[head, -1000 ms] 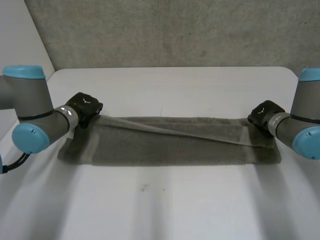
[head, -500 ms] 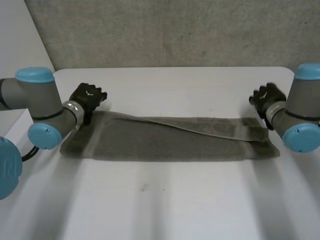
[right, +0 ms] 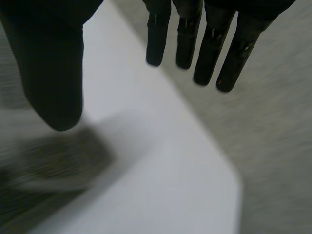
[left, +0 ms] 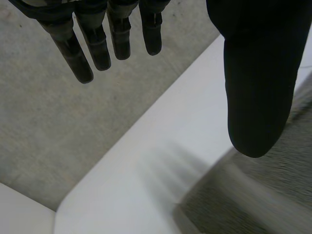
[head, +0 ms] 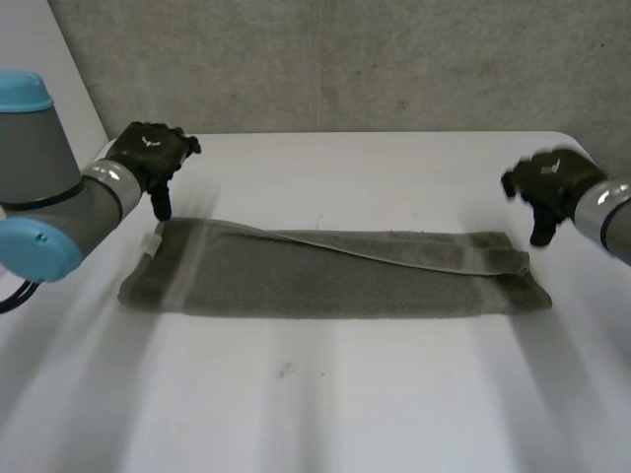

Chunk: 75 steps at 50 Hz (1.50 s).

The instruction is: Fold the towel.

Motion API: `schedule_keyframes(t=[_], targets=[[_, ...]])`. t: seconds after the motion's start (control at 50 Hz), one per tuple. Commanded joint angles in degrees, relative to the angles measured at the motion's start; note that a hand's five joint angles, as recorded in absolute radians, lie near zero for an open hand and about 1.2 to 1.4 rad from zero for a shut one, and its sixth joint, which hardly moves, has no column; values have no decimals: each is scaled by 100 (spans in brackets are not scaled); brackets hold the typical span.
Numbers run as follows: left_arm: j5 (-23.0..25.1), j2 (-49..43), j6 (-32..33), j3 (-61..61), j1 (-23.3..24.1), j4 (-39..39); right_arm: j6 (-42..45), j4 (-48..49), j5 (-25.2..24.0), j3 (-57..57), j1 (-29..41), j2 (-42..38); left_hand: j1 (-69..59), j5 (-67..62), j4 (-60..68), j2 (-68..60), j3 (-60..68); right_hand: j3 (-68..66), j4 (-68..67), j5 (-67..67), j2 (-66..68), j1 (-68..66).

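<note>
Loosely folded towel [head: 325, 284], left hand [head: 150, 154], right hand [head: 552, 179] spread — off its ends.

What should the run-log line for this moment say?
towel: folded long strip, flat on table | left hand: open, holding nothing | right hand: open, holding nothing

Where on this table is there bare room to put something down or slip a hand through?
The table is bare in front of the towel, a wide strip to the near edge. Another bare band lies behind the towel, toward the wall, between the hands. Crowded: the towel's ends, where the open left hand and open right hand hover.
</note>
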<state>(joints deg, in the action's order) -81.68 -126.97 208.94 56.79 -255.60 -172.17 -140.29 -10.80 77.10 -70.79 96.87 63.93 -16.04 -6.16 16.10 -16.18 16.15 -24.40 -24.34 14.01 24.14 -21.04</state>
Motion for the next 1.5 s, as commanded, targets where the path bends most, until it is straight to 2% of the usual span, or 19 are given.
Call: schedule_keyframes(t=[0.02, 0.08, 0.16, 0.36, 0.54, 0.7, 0.74, 0.76, 0.8, 1.08, 1.24, 1.3, 1.34, 1.4, 1.44, 1.5], targets=[[73, 725, -169, 1236, -17, -88, -130, -1380, -572, -347, -221, -126, -276, -263, 269, -262, 265, -2215, -2222, 2254, 2242, -2552], [187, 884, -239, 1614, -17, -184, -253, -1381, -836, -391, -300, -275, -259, -246, 252, -245, 248, -3006, -3013, 3045, 3032, -3342], [267, 955, -327, 1967, -25, -396, -324, -1381, -899, -392, -318, -487, -242, -230, 235, -228, 231, -3328, -3335, 3367, 3355, -3665], [258, 981, -398, 2854, -122, -1502, -315, -942, -706, -286, -327, -1022, -108, -95, 101, -94, 97, -3496, -3503, 3535, 3523, -3833], [258, 999, -556, 2872, -122, -1591, -333, -379, -450, -277, -318, -1172, 212, 225, -219, 226, -223, -3244, -3251, 3283, 3271, -3581], [258, 990, -626, 2899, -113, -1600, -526, 263, -354, -93, -291, -1251, 195, 208, -202, 209, -206, -1730, -1737, 1770, 1757, -2067], [258, 990, -626, 2908, -105, -1609, -579, 289, -249, 73, -257, -1365, 178, 191, -185, 193, -189, -324, -331, 364, 351, -661], [258, 990, -626, 2908, -104, -1609, -579, 289, -248, 74, -256, -1366, 178, 191, -185, 193, -189, -317, -324, 357, 344, -654], [258, 990, -626, 2908, -113, -1609, -587, 298, -117, 188, -248, -1436, 162, 174, -168, 176, -173, 1440, 1434, -1401, -1414, 1104], [258, 981, -626, 2908, -122, -1609, -526, 157, -29, -75, -300, -1251, 128, 141, -135, 142, -139, 1440, 1434, -1401, -1414, 1104], [258, 990, -626, 2925, -113, -1609, -447, 87, -257, -875, -669, -698, 128, 141, -135, 142, -139, 1440, 1434, -1401, -1414, 1104], [258, 990, -626, 2952, -113, -1609, -315, 113, -521, -1156, -775, -601, 128, 141, -135, 142, -139, 1314, 1307, -1275, -1288, 978], [258, 990, -626, 2952, -113, -1609, -166, 236, -845, -1392, -889, -601, 128, 141, -135, 142, -139, 980, 973, -941, -954, 644], [267, 999, -626, 2960, -113, -1609, -130, 360, -934, -1499, -933, -627, 128, 141, -135, 142, -139, 591, 584, -552, -564, 255], [267, 1007, -635, 2969, -113, -1617, -130, 744, -995, -1674, -951, -680, 161, 174, -168, 176, -172, -430, -437, 470, 457, -767], [267, 1007, -635, 2969, -122, -1635, -122, 1122, -987, -1771, -951, -759, 195, 208, -202, 209, -206, -770, -777, 809, 797, -1106]])
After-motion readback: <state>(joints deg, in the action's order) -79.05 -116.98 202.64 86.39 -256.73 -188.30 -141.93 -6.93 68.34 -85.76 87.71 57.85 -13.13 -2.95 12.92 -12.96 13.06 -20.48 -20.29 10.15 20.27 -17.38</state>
